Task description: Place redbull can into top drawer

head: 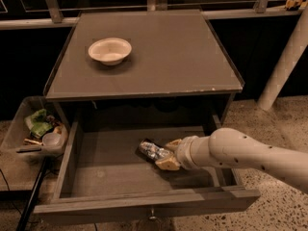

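Matt hand [164,153] on shiny metal can [149,149]

Nothing legible anywhere in this shot. The can [150,150] shows bluish markings on its silver skin, but they don't resolve into letters or a brand name. The gripper [168,154] is inside the drawer [106,163], right of the drawer's middle, with its tan fingers opening at the can's end, and nothing on it can be read either.
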Action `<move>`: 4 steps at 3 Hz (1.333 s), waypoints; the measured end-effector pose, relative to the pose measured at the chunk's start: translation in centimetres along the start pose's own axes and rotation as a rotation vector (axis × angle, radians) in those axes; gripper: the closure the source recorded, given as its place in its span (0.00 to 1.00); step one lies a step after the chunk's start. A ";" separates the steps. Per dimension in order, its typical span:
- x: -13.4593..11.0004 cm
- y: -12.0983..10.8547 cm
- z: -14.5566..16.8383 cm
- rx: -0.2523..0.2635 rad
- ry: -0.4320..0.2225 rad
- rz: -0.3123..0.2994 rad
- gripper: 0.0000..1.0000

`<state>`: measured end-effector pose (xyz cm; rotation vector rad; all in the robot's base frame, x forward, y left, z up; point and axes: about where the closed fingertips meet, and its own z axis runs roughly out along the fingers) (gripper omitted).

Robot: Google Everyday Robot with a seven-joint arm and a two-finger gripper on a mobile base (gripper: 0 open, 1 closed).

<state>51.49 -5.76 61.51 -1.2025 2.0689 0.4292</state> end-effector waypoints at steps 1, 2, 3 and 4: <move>0.0 0.0 0.0 0.000 0.000 0.000 0.36; 0.0 0.0 0.0 0.000 0.000 0.000 0.13; 0.0 0.0 0.0 0.000 0.000 0.000 0.00; 0.0 0.0 0.0 0.000 0.000 0.000 0.00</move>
